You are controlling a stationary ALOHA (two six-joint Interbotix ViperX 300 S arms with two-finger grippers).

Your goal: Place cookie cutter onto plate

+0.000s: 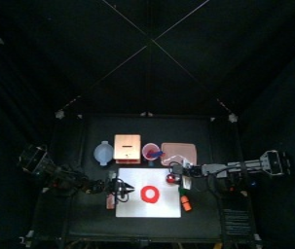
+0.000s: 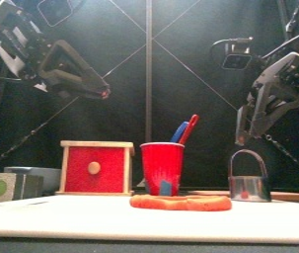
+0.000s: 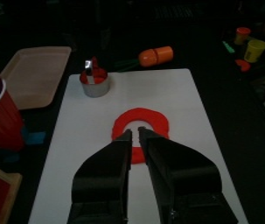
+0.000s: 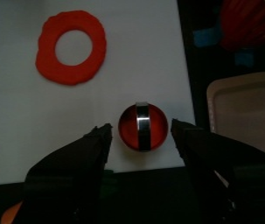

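The cookie cutter sits on the white mat, right beside the plate, not on it yet. Right gripper hangs over it w/ jaws wide, nothing grabbed; left gripper is squeezed together. Grab, lift & drop are all left.

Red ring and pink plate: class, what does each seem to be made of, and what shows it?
Red ring: probably soft dough or clay; matte, with an uneven, lumpy outline. Plate: likely plastic; smooth, pale pink, with a moulded raised rim. Neither is certain by look alone.
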